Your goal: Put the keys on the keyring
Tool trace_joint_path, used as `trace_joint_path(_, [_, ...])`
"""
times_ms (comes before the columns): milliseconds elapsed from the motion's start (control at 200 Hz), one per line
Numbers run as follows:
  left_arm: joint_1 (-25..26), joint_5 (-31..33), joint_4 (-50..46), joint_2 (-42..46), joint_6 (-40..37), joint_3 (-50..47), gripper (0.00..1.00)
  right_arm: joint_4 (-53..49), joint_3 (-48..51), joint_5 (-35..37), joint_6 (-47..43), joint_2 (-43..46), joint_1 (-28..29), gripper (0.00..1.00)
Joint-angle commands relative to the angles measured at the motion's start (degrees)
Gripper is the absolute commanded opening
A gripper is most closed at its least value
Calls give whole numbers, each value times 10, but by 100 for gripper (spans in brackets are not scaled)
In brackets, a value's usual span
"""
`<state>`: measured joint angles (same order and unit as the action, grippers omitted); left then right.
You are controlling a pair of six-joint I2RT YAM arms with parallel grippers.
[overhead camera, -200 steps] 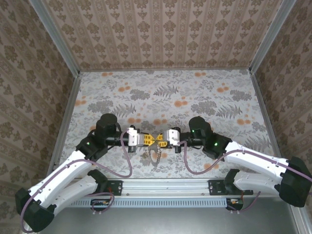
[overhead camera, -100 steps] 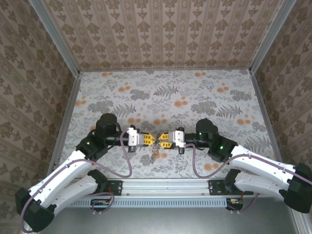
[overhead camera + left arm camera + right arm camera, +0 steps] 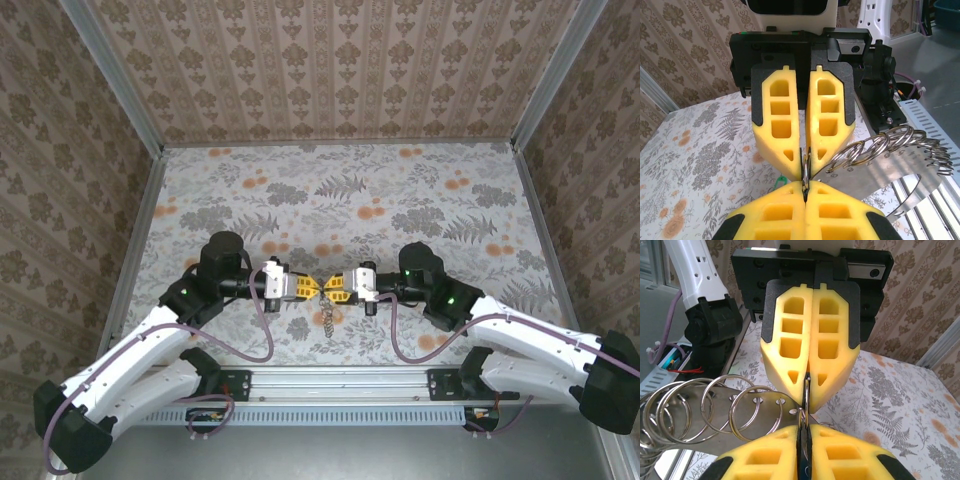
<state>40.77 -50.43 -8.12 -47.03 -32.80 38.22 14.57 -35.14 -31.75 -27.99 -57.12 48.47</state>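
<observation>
No text, label, brand or number could be read in any view. The wallpaper (image 3: 340, 60) and the bench (image 3: 420, 190) cover bore only floral print. Small marks on the rail (image 3: 340, 385) under the arms were possibly lettering, too tiny to read.

The keyring (image 3: 327, 316) hangs in the air, a flat grey strip carrying overlapping silvery rings (image 3: 880, 147).

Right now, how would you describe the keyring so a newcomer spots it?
On the floral table, find where the left gripper and right gripper meet tip to tip. The keyring dangles there: a thin metal band strung with silvery rings, the only shiny metal among yellow pads.
</observation>
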Motion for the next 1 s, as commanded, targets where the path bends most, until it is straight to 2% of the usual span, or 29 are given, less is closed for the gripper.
trace_joint_path(0, [-1, -21, 31, 0, 1, 11, 0, 23, -10, -22, 16, -5, -2, 15])
trace_joint_path(395, [1, -20, 35, -11, 1, 14, 0, 46, -3, -21, 28, -3, -2, 16])
trace_joint_path(445, [1, -19, 36, -12, 2, 14, 0, 45, -3, -21, 28, -2, -2, 13])
trace_joint_path(535, [1, -12, 40, -11, 7, 15, 0, 36, -3, -22, 24, -2, -2, 0])
trace_joint_path(580, [1, -5, 39, -11, 14, 16, 0, 29, -3, -18, 21, -2, -2, 0])
trace_joint_path(620, [2, 3, 31, -8, 17, 18, 10, 18, -5, -11, 17, -1, -3, 0])
trace_joint_path(655, [1, 10, 15, -6, 16, 23, 27, 2, -10, 0, 13, -1, -2, 0])
trace_joint_path(680, [2, 15, -1, -4, 12, 26, 32, -17, -16, 15, 10, -1, -2, 0])
trace_joint_path(790, [2, 36, -70, -2, -16, 43, 30, -109, -58, 55, -3, -4, -1, 0])
trace_joint_path(835, [3, 43, -85, -6, -22, 46, 27, -115, -61, 64, -2, -5, -2, 0])
trace_joint_path(995, [4, 47, -77, -25, -12, 43, 29, -129, -76, 67, 5, -19, -2, 0])
